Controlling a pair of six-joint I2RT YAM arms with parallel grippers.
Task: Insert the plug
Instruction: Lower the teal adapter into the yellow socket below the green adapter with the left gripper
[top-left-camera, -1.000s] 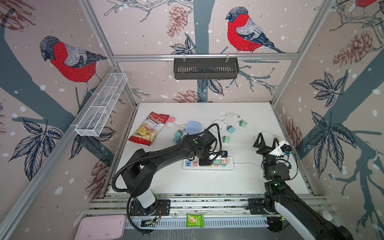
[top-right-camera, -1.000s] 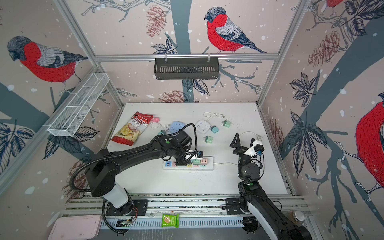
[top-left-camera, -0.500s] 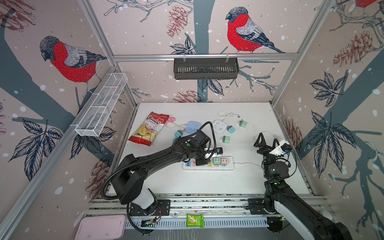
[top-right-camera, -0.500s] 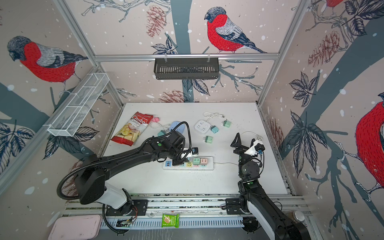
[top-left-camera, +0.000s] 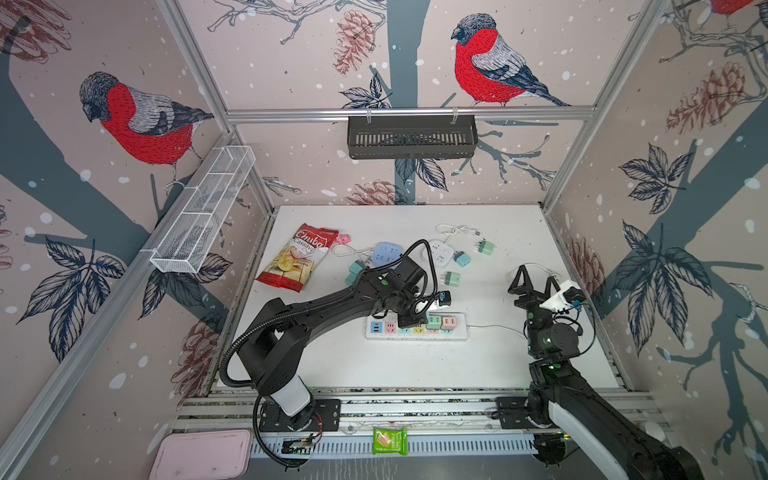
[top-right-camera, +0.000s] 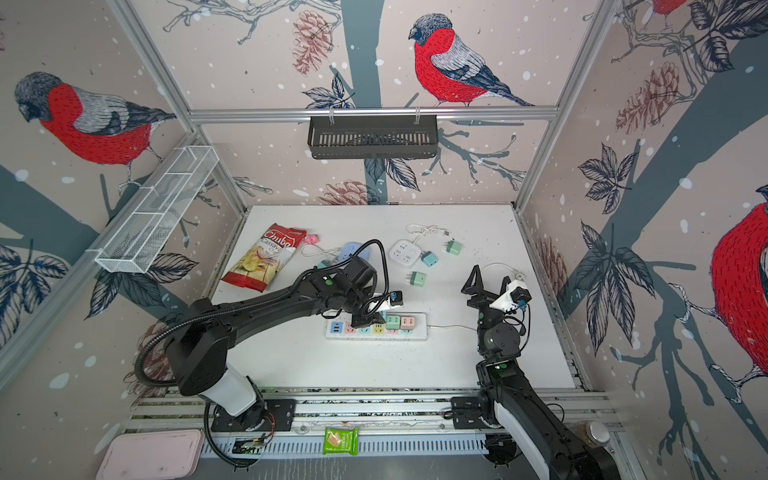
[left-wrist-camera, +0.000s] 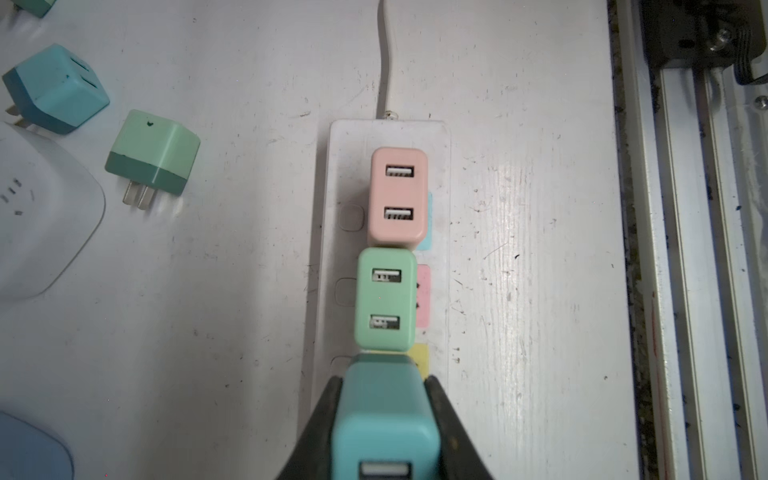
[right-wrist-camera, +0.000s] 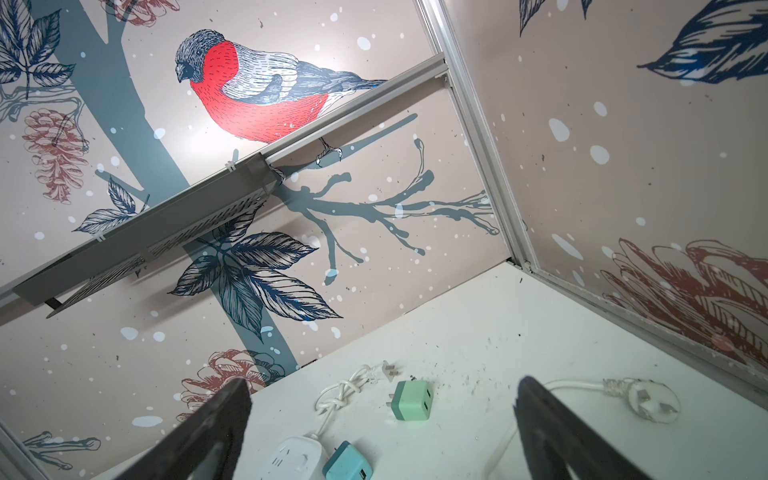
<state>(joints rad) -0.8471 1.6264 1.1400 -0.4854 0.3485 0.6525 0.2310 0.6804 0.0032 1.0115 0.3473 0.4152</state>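
Note:
A white power strip (top-left-camera: 458, 333) (top-right-camera: 419, 331) lies near the table's middle in both top views, with its colour-marked sockets in a row. In the left wrist view a pink plug (left-wrist-camera: 399, 195) and a green plug (left-wrist-camera: 386, 299) sit side by side in the strip (left-wrist-camera: 438, 166). My left gripper (left-wrist-camera: 385, 386) (top-left-camera: 409, 322) (top-right-camera: 365, 320) is shut on a teal plug (left-wrist-camera: 386, 419), held over the yellow-marked socket right beside the green plug. Its prongs are hidden. My right gripper (top-left-camera: 534, 280) (top-right-camera: 488, 282) (right-wrist-camera: 383, 388) stands open and raised at the right, holding nothing.
Loose green plugs (top-left-camera: 452, 278) (top-left-camera: 485, 247), a teal plug (top-left-camera: 461, 258), a white socket block (top-left-camera: 440, 251) with cord, a blue socket block (top-left-camera: 386, 253) and a chips bag (top-left-camera: 299, 259) lie behind the strip. The strip's cord (top-left-camera: 494, 328) runs right. A black basket (top-left-camera: 411, 137) hangs on the back wall.
The left arm has shifted its pose over the strip, with the gripper staying shut on the teal plug. The right arm has not moved.

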